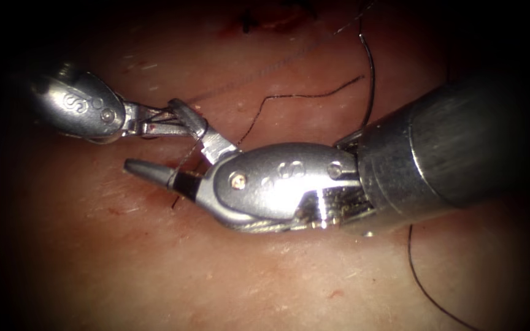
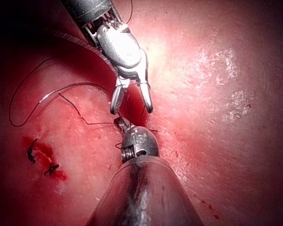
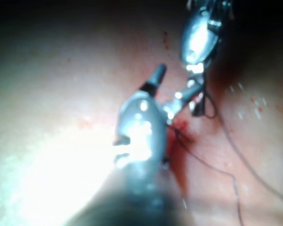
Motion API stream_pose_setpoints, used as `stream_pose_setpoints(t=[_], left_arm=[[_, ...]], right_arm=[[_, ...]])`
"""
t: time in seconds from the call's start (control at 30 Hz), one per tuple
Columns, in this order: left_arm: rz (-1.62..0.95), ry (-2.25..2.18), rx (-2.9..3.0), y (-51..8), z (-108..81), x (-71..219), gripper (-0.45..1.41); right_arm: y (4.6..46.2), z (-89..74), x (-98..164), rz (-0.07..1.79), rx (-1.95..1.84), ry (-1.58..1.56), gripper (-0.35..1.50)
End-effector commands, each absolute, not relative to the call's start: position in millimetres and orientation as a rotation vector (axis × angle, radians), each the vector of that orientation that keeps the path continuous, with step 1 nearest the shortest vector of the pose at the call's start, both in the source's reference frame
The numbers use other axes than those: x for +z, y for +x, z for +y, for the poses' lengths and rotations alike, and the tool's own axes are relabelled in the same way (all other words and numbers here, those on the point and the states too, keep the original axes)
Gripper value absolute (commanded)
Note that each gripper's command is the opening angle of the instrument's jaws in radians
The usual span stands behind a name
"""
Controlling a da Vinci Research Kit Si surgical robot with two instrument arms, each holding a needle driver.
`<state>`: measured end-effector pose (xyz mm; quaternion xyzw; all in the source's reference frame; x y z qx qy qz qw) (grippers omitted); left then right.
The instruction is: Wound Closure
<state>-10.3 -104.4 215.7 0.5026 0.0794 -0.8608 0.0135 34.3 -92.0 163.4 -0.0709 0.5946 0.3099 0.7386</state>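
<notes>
On the soft, slick tissue (image 1: 154,263), the right pincer (image 1: 182,156) gapes around limp thread (image 1: 182,164) that the left pincer (image 1: 176,122) pinches; needle in view.

So the endoscope sits above and in front of the tissue (image 1: 265,276), looking down from pretty close, with the right claw (image 1: 179,147) coming in from the picture's right and the left claw (image 1: 173,119) from the left. The left wrist cam looks along its own shaft toward the left claw (image 2: 122,123), very near, and faces the right claw (image 2: 131,101) head on. The right wrist cam does the mirror thing, staring past the right claw (image 3: 172,89) at the left claw (image 3: 195,96). All three share that spot where the claws meet over the thread (image 1: 302,96).
</notes>
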Motion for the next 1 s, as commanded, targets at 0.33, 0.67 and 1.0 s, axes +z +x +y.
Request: stream_pose_setpoints(t=[0.33,0.67,1.0], left_arm=[[0.261,1.585,-2.681,-10.3,-108.9,215.7,-0.45],[0.261,1.593,-2.683,-9.8,-109.4,215.4,-0.45],[0.232,1.583,-2.718,-7.2,-108.3,213.5,-0.45]], right_arm=[[33.2,-92.7,163.4,1.286,0.720,-0.196,1.23],[33.0,-92.5,163.5,1.273,0.752,-0.240,1.25],[32.4,-92.1,167.3,1.127,0.730,-0.180,1.23]])
